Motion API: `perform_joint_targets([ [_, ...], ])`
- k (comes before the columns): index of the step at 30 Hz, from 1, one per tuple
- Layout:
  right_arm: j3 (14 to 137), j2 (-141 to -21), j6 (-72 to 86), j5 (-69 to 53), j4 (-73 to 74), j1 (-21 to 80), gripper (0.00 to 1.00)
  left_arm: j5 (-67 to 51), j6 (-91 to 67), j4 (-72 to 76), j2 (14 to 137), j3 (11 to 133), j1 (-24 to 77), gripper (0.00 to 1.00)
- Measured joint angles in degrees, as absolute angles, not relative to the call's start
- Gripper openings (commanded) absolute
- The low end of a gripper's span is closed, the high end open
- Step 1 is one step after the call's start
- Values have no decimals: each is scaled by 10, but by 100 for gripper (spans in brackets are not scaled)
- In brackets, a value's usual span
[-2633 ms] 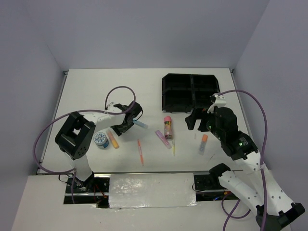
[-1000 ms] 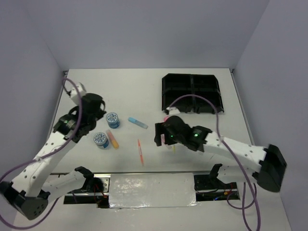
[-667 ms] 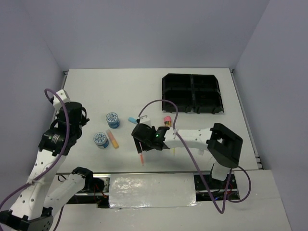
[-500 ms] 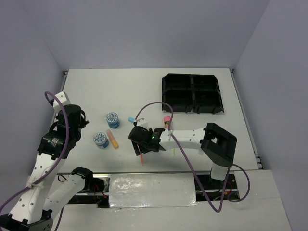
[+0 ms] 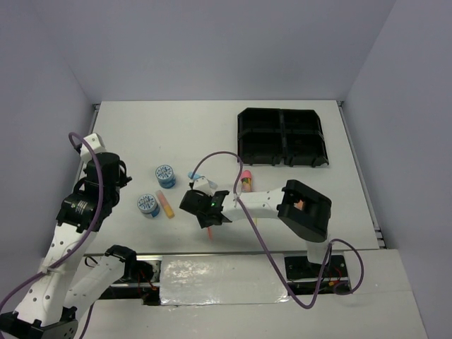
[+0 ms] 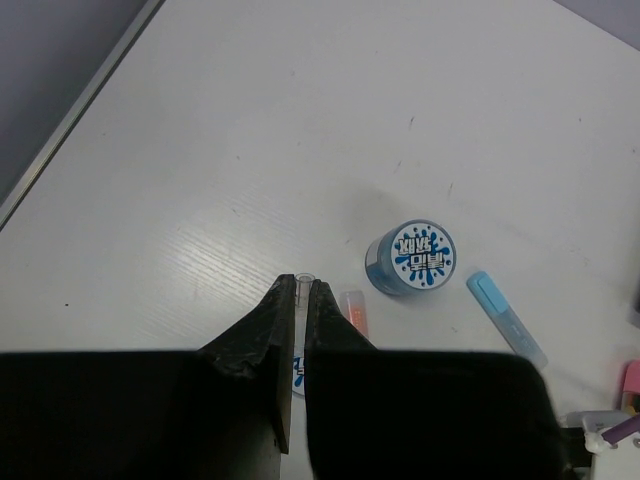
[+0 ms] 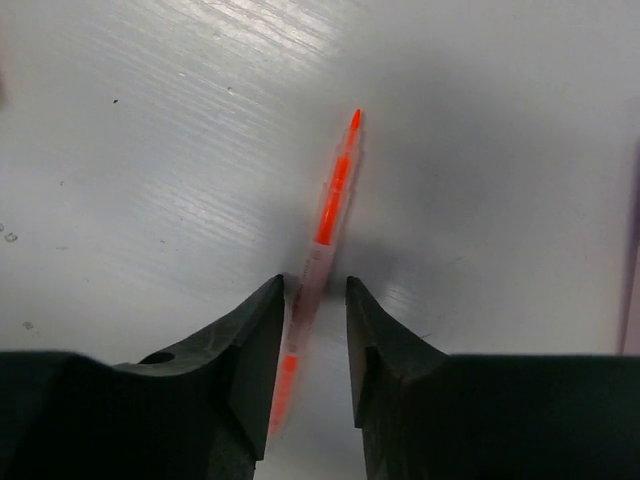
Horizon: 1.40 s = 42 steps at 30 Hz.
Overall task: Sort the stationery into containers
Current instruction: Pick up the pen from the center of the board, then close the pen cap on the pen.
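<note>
A thin orange pen [image 7: 335, 190] lies on the white table, and my right gripper [image 7: 315, 290] is down over it. Its jaws stand narrowly apart on either side of the pen, with a gap still showing at the right finger. From above, only the pen's end [image 5: 210, 232] shows below the right gripper [image 5: 207, 214]. My left gripper [image 6: 297, 290] hovers nearly shut on a thin clear item above one blue-white lidded tub [image 5: 147, 205]. The other lidded tub [image 6: 412, 258] sits further off. An orange marker [image 5: 166, 205] and a blue marker [image 6: 505, 318] lie close by. The black tray [image 5: 282, 134] stands at the back, right of centre.
A pink-capped glue stick [image 5: 246, 176] lies just beyond the right forearm. The right arm stretches leftward across the table's front half, its purple cable looping above it. The left arm [image 5: 92, 191] stands near the table's left edge.
My right gripper has swung left from beside the glue stick to over the orange pen, and its jaws have narrowed around it. The left arm drew back left, then stayed still.
</note>
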<state>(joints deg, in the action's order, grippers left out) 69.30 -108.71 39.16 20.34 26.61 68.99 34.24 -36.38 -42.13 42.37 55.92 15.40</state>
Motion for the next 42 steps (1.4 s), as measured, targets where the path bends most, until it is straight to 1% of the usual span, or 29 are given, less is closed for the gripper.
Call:
perform_joint_targets([
  [2,681,-1080,392,204,257,689,25,342,-363,-421,424,559,154,0],
  [3,675,-1076,393,203,254,689,21,342,-363,-420,424,559,154,0],
  [4,668,-1073,394,203,246,689,5,342,-362,-420,424,559,154,0],
  [5,661,-1068,392,203,238,688,0,341,-362,-420,424,559,154,0],
  [11,595,-1024,398,176,168,683,0,313,-362,-416,425,558,154,0],
  [14,534,-969,398,149,136,687,0,236,-368,-384,426,542,152,0],
  [16,494,-915,398,138,124,688,0,156,-382,-338,417,511,151,0],
  [21,437,-744,411,117,49,689,0,-43,-461,-155,372,367,152,0],
  [24,397,-658,427,88,-49,689,0,-109,-516,-53,358,320,153,0],
  [26,376,-628,433,75,-100,691,0,-141,-547,8,358,309,153,0],
  [32,359,-618,438,54,-172,691,0,-190,-617,165,342,282,159,0],
  [38,358,-632,436,36,-233,693,0,-198,-640,214,313,276,160,0],
  [42,360,-642,427,39,-238,693,0,-203,-653,229,314,276,160,0],
])
